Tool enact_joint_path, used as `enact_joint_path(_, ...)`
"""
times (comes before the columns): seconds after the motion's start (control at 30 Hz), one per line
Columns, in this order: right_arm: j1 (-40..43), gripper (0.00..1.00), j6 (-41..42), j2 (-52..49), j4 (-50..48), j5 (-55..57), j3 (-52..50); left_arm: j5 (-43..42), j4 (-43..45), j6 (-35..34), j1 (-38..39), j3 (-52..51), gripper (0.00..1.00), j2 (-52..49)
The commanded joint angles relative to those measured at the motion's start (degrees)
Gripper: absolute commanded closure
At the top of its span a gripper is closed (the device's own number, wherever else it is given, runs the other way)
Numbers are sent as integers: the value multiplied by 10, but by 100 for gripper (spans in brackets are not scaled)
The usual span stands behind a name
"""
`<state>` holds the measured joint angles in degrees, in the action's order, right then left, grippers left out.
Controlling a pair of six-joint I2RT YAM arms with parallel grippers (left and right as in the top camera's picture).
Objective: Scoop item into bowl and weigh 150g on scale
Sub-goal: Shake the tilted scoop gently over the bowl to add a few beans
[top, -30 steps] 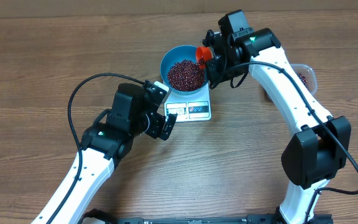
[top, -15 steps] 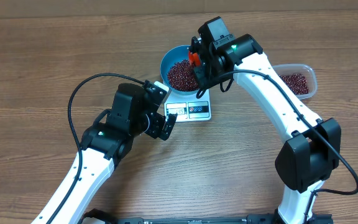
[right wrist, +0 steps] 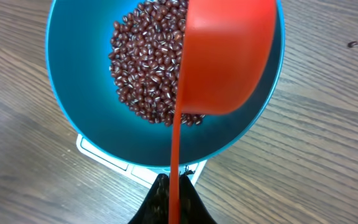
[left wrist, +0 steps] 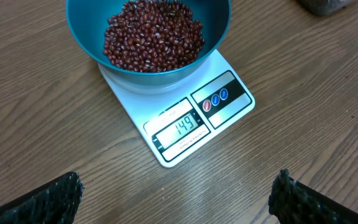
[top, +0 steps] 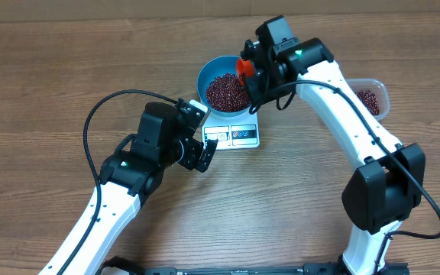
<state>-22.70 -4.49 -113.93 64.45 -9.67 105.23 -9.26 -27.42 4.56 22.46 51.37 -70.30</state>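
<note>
Wood-grain table (top: pixel 52 76); round blue bowl (top: pixel 202 76), grainy beans (top: pixel 224 92), flat white scale (top: pixel 235 136); right fingers (right wrist: pixel 148 208) pinch red scoop (right wrist: pixel 225 56), left fingers (left wrist: pixel 48 199) wide.

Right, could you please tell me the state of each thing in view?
bowl: on the scale, holding beans.
scale: on, reading 149.
scoop: over the bowl, handle gripped.
tub: open, some beans inside.
left hand: open, empty.
right hand: shut on scoop.

Wooden table (top: pixel 52 76), white scale (top: pixel 235 136) on it, clear tub (top: pixel 383 92) nearby
</note>
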Motion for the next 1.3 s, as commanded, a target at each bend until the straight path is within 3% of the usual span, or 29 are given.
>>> enact_joint_path(0.0,26,96,1,24,-3,-60,21,-7,2,4,-3,9,0,-1)
enact_joint_path(0.23,55,96,-3,24,-2,-110,21,-7,2,4,-3,9,1,-1)
enact_joint_path(0.73,57,97,-5,24,4,-104,21,-7,2,4,-3,9,0,-1)
enact_joint_path(1.27,-5,96,6,24,8,40,21,-7,2,4,-3,9,1,-1)
